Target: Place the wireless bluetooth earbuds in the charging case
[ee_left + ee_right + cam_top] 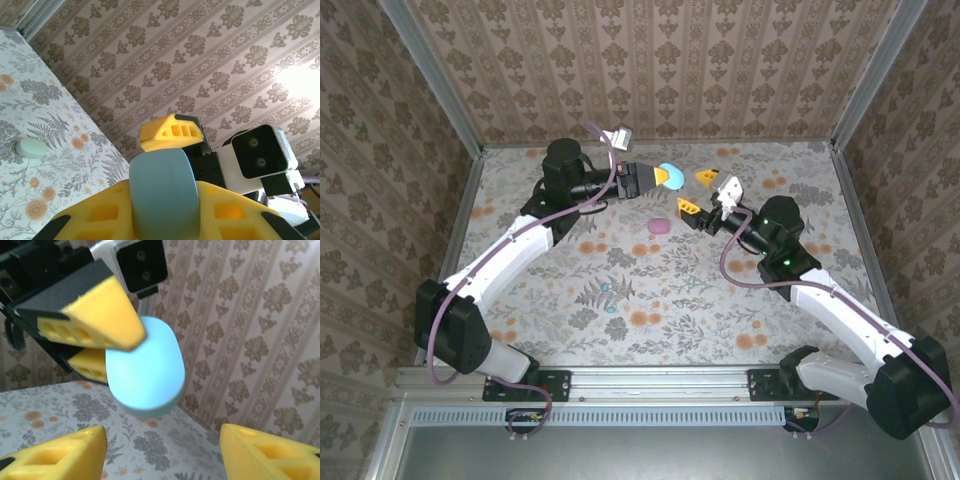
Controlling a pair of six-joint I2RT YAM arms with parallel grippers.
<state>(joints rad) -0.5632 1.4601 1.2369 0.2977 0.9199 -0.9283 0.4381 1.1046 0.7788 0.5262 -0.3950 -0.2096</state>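
My left gripper (663, 177) is shut on a pale blue pebble-shaped charging case (669, 175), held up off the mat at the back middle. In the left wrist view the case (162, 195) sits closed between my two yellow fingers. My right gripper (696, 192) faces it from the right, open, with the case (145, 372) just beyond its fingertips (55, 455) and nothing between them. A small pink rounded piece (660, 226) lies on the mat below the case, and a pale mint one (31, 147) lies further off. I cannot tell whether these are earbuds or cases.
The floral mat (650, 290) covers the table. Patterned walls (650, 70) close in the back and both sides, with metal posts at the corners. The right wrist's white camera housing (257, 155) hangs close behind the case.
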